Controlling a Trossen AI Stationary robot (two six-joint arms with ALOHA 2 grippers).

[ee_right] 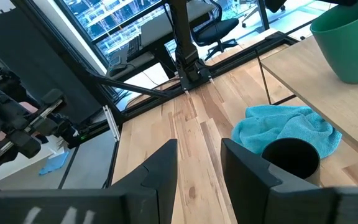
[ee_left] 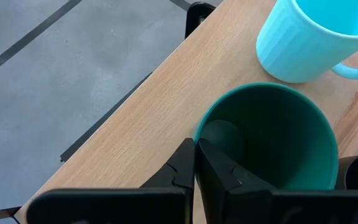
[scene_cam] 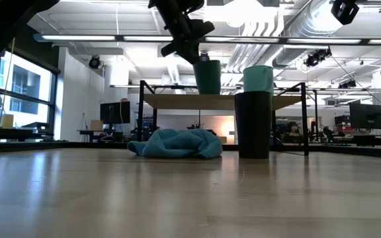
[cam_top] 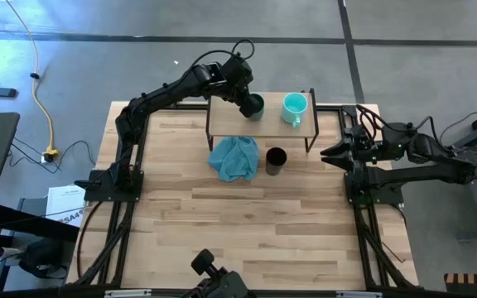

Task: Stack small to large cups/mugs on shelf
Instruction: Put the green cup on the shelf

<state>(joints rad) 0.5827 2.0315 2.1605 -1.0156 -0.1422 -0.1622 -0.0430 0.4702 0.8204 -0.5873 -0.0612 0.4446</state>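
Observation:
The dark teal-green cup (cam_top: 257, 105) is upright on or just above the shelf's wooden top (cam_top: 222, 113), with my left gripper (cam_top: 246, 104) shut on its rim. The light turquoise mug (cam_top: 294, 107) stands on the shelf beside it, toward the table's right, and also shows in the left wrist view (ee_left: 309, 37). The black cup (cam_top: 276, 160) stands on the table in front of the shelf, next to the crumpled blue-teal cloth (cam_top: 234, 159). My right gripper (cam_top: 331, 153) is open and empty at the table's right, level with the black cup (ee_right: 291, 158). My left gripper pinches the teal cup's rim (ee_left: 197, 138) on the side toward the table's left. One finger (ee_left: 222, 168) is inside the cup and one finger (ee_left: 178, 167) outside. The fingers slant down from the far left. The cup (scene_cam: 208, 76) is upright; whether its base rests on the shelf I cannot tell.
The shelf (scene_cam: 177, 100) stands at the table's far middle on thin dark legs. The cloth (scene_cam: 177, 143) lies partly under its front edge. Bare tabletop (cam_top: 247, 223) stretches across the near half. Beyond the far edge is grey floor.

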